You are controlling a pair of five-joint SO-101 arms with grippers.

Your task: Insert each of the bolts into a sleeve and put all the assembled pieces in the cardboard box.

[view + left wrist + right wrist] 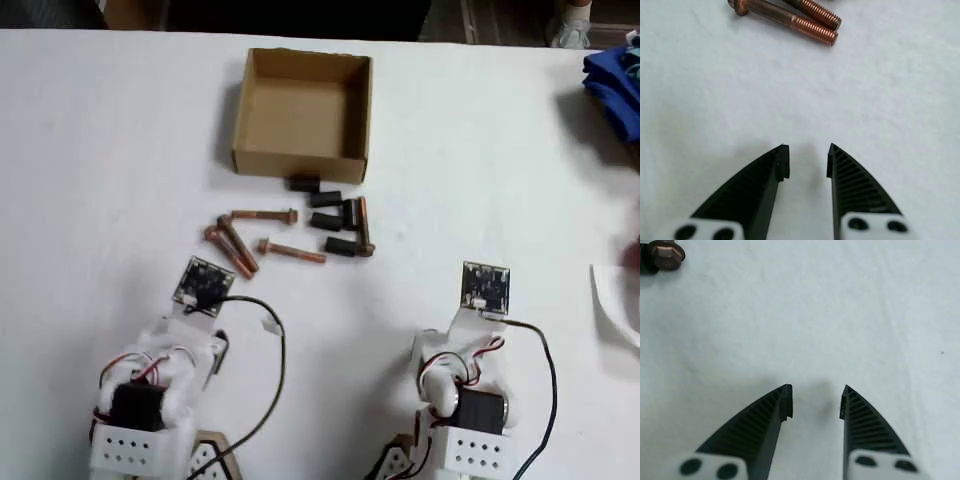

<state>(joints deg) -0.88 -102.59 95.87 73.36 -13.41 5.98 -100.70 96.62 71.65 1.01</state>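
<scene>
The open cardboard box (305, 115) stands empty at the back centre of the white table. Just in front of it lie several black sleeves (325, 221) and several copper bolts (292, 251), scattered loosely. Two of the bolts (785, 15) lie side by side a short way ahead of my left gripper (808, 160), which is open with nothing between its fingers. My right gripper (816, 402) is also open and empty, low over bare table. A bolt head (667, 252) beside a dark sleeve shows far off from it. Both arms (160, 390) sit near the table's front edge.
A blue cloth (615, 85) lies at the back right edge. A white curved object (615, 305) sits at the right edge. Black cables (275, 370) loop beside each arm's base. Bare table lies left of the box and between the arms.
</scene>
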